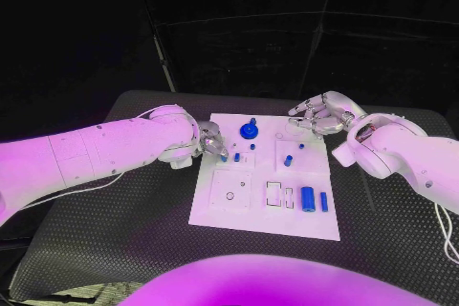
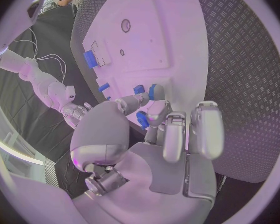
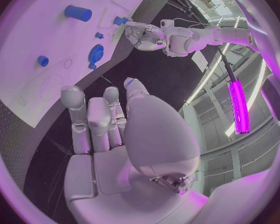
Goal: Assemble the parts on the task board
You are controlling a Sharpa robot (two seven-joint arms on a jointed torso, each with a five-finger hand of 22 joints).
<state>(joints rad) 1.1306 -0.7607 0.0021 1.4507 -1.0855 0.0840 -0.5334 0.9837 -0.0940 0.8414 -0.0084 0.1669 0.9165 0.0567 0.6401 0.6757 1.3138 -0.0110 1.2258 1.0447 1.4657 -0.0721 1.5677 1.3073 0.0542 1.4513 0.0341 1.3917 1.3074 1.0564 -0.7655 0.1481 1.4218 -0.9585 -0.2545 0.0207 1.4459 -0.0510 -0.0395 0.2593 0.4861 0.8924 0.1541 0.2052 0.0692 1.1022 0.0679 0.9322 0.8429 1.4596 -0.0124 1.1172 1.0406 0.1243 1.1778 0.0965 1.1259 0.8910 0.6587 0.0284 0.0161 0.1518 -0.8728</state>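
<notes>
The left hand (image 1: pixel 209 144) is positioned at the left edge of the white rectangular task board (image 1: pixel 229 213), and a small blue cylindrical peg (image 2: pixel 142 118) is pinched between its fingertips (image 2: pixel 154 109), as shown in the left wrist view. The peg is held just above the board's upper-left area, its long axis cannot be told, and two more small blue pegs (image 1: pixel 237 157) stand just beside the hand, close enough to be knocked. The right hand (image 1: pixel 324 113) is held above the board's far right corner, fingers curled and apart, with nothing grasped. A round blue knob (image 1: pixel 249 129) stands between the two hands. A large blue cylinder (image 1: pixel 308 198) and a slim blue pin (image 1: pixel 324 200) lie in the near-right area, well apart from both hands.
</notes>
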